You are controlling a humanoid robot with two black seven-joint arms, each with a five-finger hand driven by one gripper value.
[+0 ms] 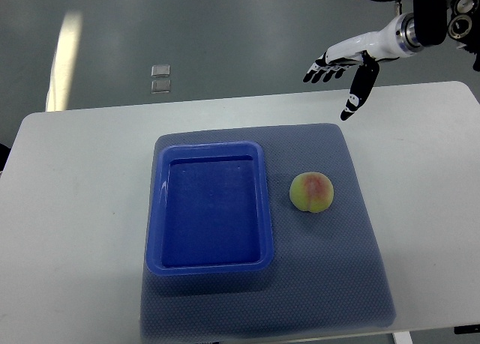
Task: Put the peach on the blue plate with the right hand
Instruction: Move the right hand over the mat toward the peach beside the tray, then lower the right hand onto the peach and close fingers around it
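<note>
A yellow-green peach with a red blush lies on the grey-blue mat, just right of the blue plate, a deep rectangular tray with nothing in it. My right hand hangs in the air beyond the table's far edge, well above and behind the peach. Its white and black fingers are spread and the thumb points down; it holds nothing. The left arm does not show.
The mat covers the middle of the white table. Beyond the table's far edge is grey floor with a small clear object lying on it.
</note>
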